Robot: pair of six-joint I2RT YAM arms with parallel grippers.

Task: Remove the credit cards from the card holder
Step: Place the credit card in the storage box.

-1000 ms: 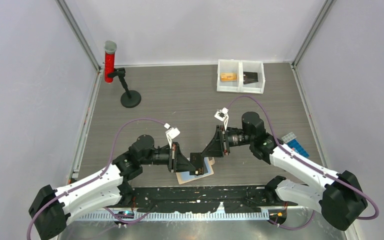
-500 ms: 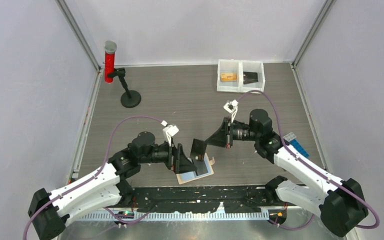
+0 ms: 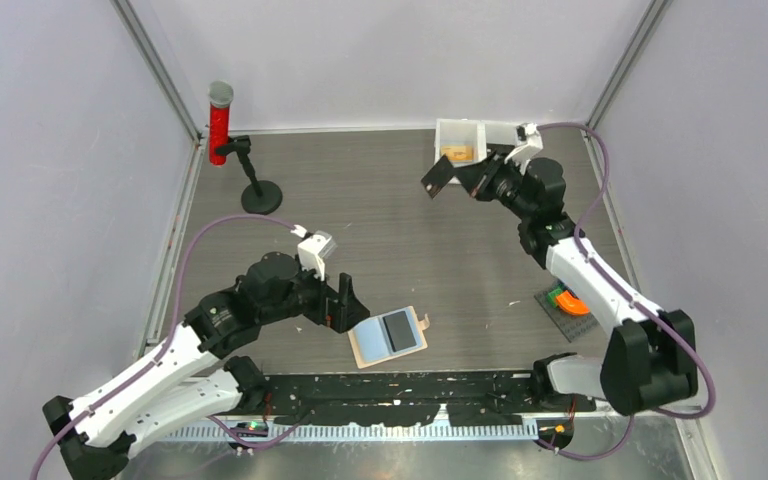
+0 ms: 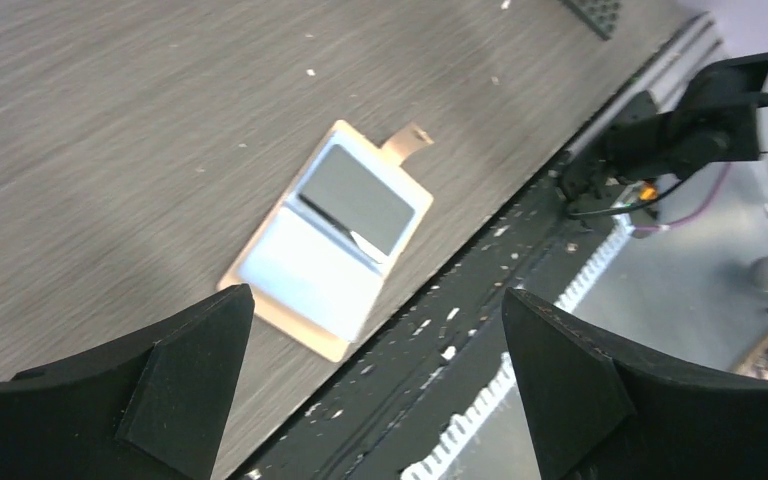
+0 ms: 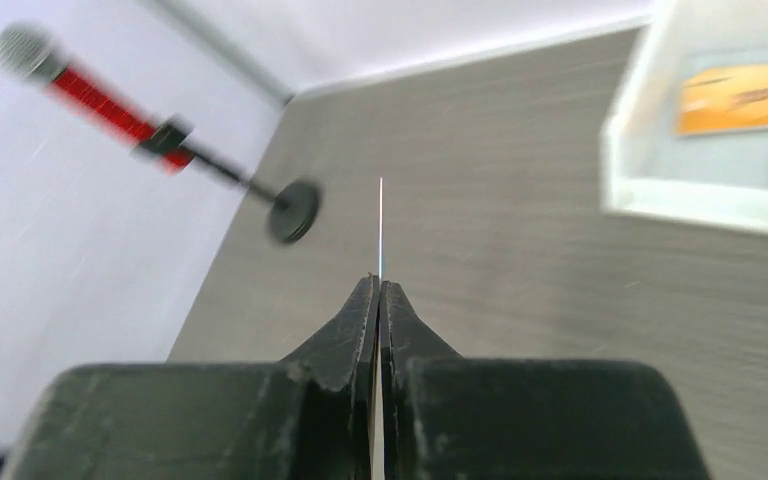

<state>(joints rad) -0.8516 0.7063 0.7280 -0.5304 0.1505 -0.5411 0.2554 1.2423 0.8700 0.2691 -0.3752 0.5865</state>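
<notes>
Nearest you, the card holder (image 3: 388, 336) lies open and flat by the table's near edge, with one dark card (image 4: 358, 198) in its pocket (extraction incomplete). Your left gripper (image 4: 372, 300) hangs high to the left of it, jaws wide and empty, drawing away from it. Far off, your right gripper (image 5: 380, 285) pinches a second card (image 3: 440, 178) beside the white bin (image 3: 460, 123), likely for deposit.

Left gripper (image 3: 348, 303) agape; right gripper (image 5: 380, 288) clamped (arm outstretched).

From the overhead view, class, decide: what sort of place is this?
Probably a robot test cell: left arm and right arm bolted to a table, plain walls closing it in, a microphone on a stand.
</notes>
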